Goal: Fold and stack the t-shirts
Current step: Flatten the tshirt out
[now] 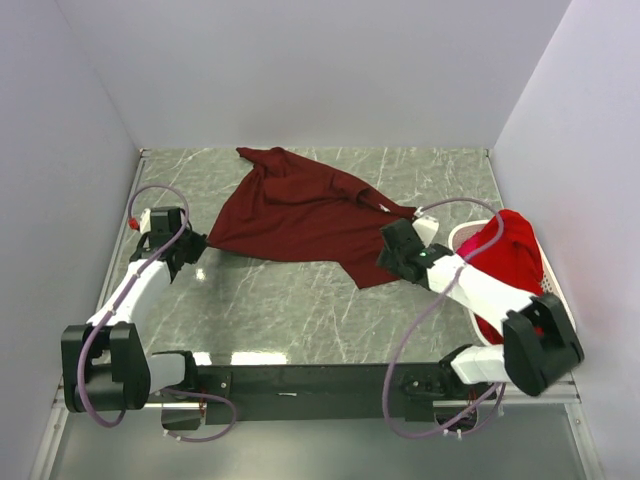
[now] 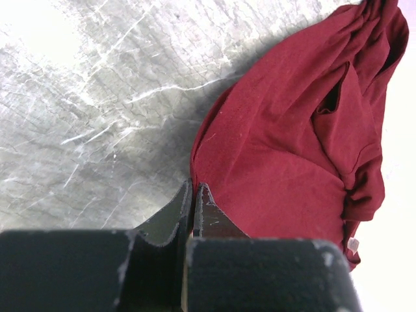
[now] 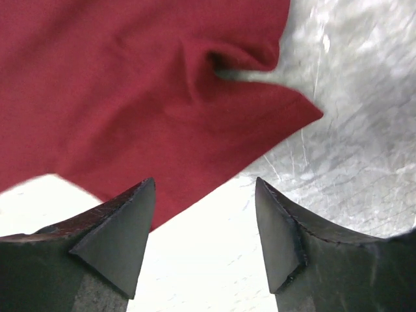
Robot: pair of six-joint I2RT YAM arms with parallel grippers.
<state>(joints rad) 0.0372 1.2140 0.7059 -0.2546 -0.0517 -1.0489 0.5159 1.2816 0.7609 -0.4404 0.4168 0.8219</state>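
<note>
Maroon t-shirt [image 1: 300, 215] sprawls rumpled, softly creased, across veined grey tabletop [image 1: 280, 310].

No readable text, label, brand, number or sign in any of the three views. Only a small pale patch [image 2: 353, 244] at the edge of the dark maroon t-shirt [image 2: 286, 149], seen from the left wrist. Possibly a sewn-in tag, but too small and blurred to make out any letters or figures.
</note>
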